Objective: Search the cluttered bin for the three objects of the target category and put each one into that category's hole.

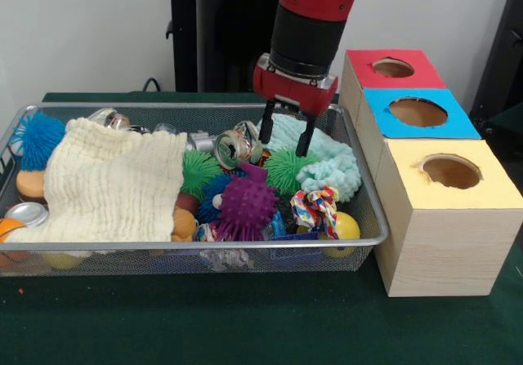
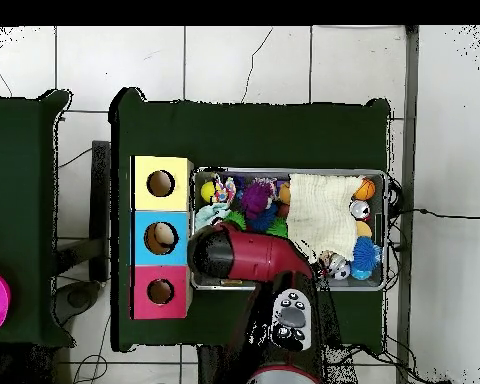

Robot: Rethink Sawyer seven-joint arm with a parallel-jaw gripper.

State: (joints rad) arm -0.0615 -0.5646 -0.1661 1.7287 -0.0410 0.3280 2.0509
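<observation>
Gripper (image 1: 284, 139) hung with jaws apart above green spiky ball (image 1: 285, 169); it looked soft and light, best pinched across its middle.

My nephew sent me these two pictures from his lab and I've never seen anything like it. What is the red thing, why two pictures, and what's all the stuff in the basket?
The red and black thing is a robot arm; its gripper, two open dark fingers, holds nothing and hangs over the basket. One picture looks across the table from the front; the other looks straight down from above, where the arm covers part of the basket. The wire basket is full of clutter: a cream knitted cloth, a purple spiky ball, green spiky balls, a crushed can, a knotted rope toy and a pale mint fuzzy cloth. Beside it stand three wooden boxes with holes on top: red, blue and yellow.
</observation>
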